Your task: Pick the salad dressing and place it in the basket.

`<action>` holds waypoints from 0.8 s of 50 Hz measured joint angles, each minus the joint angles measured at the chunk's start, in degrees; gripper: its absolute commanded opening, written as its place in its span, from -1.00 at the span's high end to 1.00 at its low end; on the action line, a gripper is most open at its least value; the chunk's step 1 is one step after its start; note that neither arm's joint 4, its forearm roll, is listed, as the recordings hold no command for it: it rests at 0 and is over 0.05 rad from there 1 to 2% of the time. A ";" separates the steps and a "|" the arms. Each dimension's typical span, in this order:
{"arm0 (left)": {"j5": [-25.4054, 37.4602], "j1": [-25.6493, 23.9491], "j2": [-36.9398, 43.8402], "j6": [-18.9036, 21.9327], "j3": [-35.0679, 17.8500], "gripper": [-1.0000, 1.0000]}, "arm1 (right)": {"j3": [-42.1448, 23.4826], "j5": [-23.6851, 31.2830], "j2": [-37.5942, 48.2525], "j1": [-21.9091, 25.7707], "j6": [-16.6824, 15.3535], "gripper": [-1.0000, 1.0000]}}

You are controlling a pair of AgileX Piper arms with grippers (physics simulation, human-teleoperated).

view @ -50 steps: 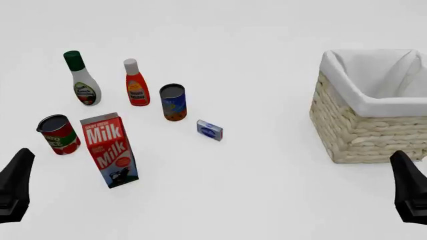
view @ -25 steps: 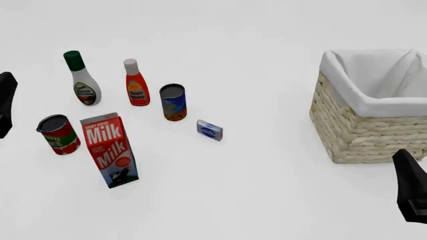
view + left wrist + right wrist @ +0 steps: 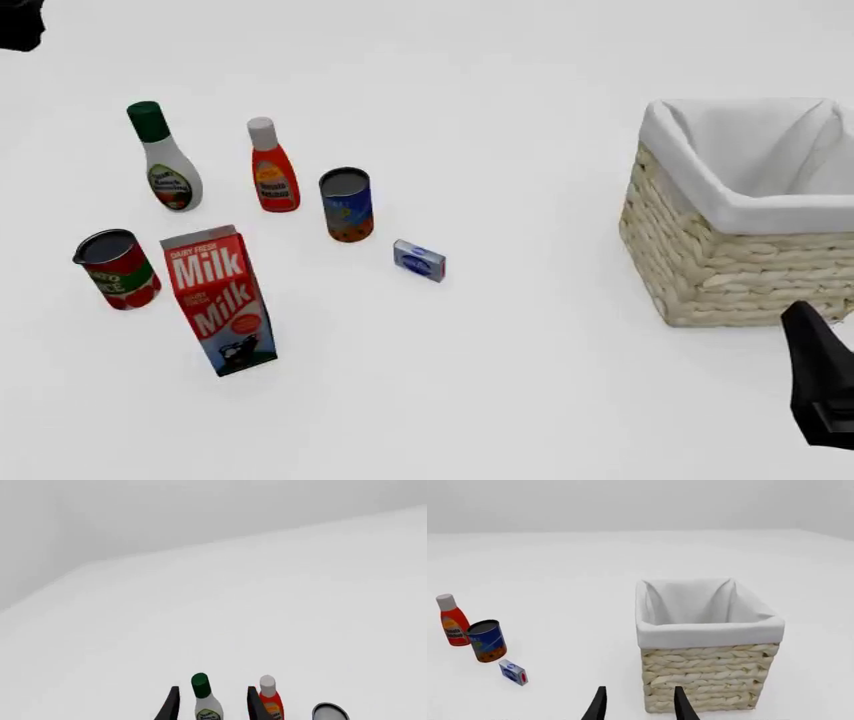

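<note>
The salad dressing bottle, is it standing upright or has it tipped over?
Upright. In the front view the salad dressing stands on its base on the table, green cap on top, untouched, apart from the red bottle.

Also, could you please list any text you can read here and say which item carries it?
"Milk", printed twice: milk carton.
Small line above it: too blurred.
Salad dressing label: unreadable.
Red bottle, blue can, red can, small blue box: labels unreadable.

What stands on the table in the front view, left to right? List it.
Red can → salad dressing → milk carton → red bottle → blue can → small blue box → basket.
</note>
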 measured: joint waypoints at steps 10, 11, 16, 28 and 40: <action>6.28 1.97 11.98 -1.89 -13.25 -1.00 | 0.23 -0.02 0.03 -0.07 0.02 -1.00; 6.86 2.14 13.15 -2.05 -14.47 -1.00 | 0.24 -0.02 0.04 -0.07 0.00 -1.00; 9.92 2.93 18.89 -2.83 -20.51 -1.00 | 0.28 0.00 0.16 0.06 -0.11 -1.00; 16.70 4.16 30.23 -5.87 -33.25 -1.00 | 0.28 -0.26 0.61 0.61 -0.16 -1.00; 22.18 5.21 38.76 -7.07 -43.05 -1.00 | 0.00 -0.03 0.43 0.95 0.02 -1.00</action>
